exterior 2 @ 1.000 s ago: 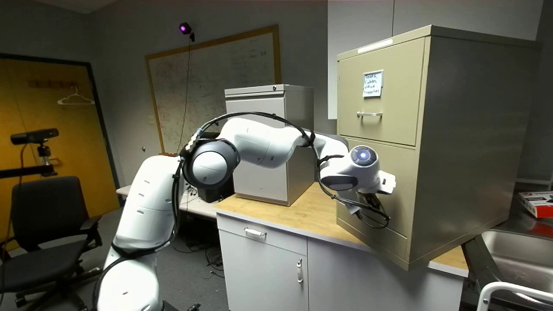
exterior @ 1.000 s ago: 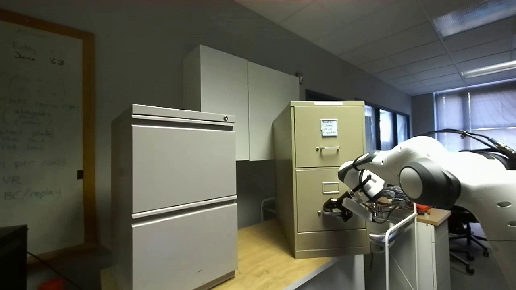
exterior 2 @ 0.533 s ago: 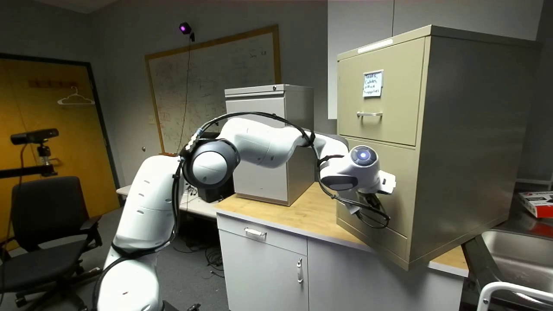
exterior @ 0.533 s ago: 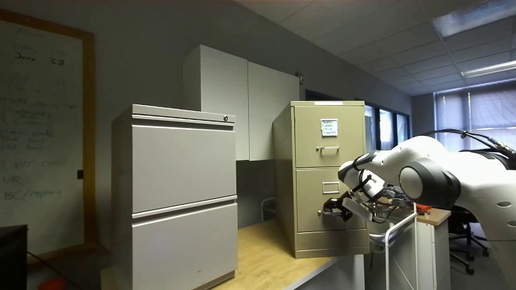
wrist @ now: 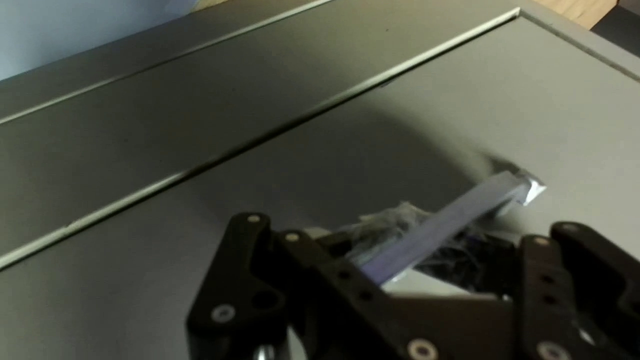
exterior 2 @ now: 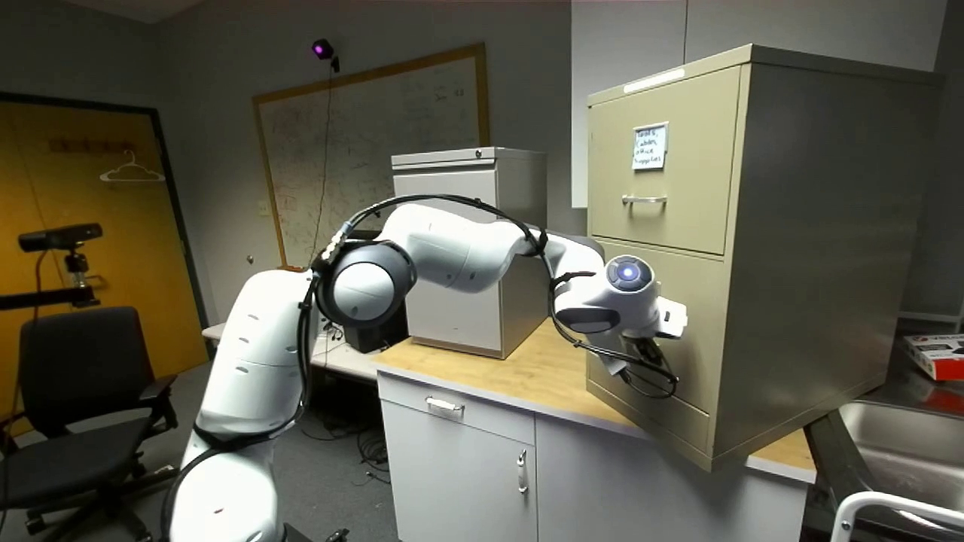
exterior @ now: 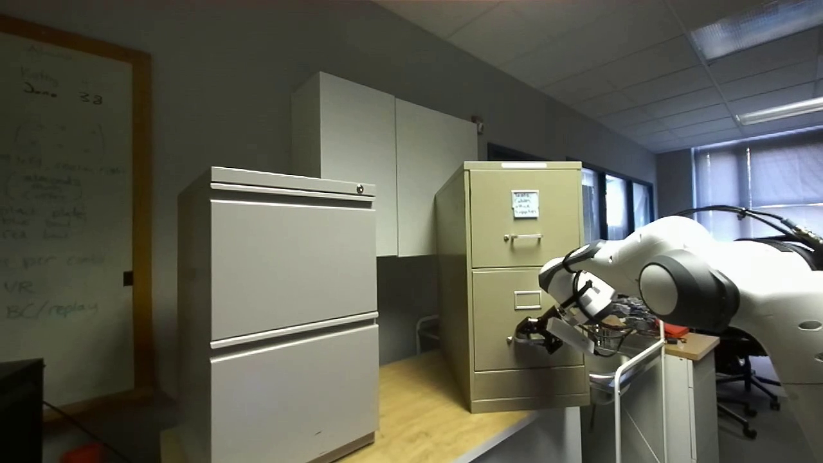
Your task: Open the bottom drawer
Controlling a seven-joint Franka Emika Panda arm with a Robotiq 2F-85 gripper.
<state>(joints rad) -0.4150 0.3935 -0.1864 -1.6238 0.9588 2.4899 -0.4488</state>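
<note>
Aimed at the bottom drawer (exterior: 494, 316), just ahead of the claw (wrist: 417, 247) and flush in its filing cabinet (exterior 2: 791, 241), stood on the worktop (exterior: 418, 399) perhaps for easy reach. Placed right at the handle (wrist: 445, 229), presumably for a pull straight outward. Impossible to tell whether gripping it or merely hooked on, given blur between the claw's sides.

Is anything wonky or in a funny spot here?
Yes: the tan filing cabinet. Its bottom front corner pokes out past the edge of the wood-patterned countertop. That looks odd because you'd expect it all on top.
</note>
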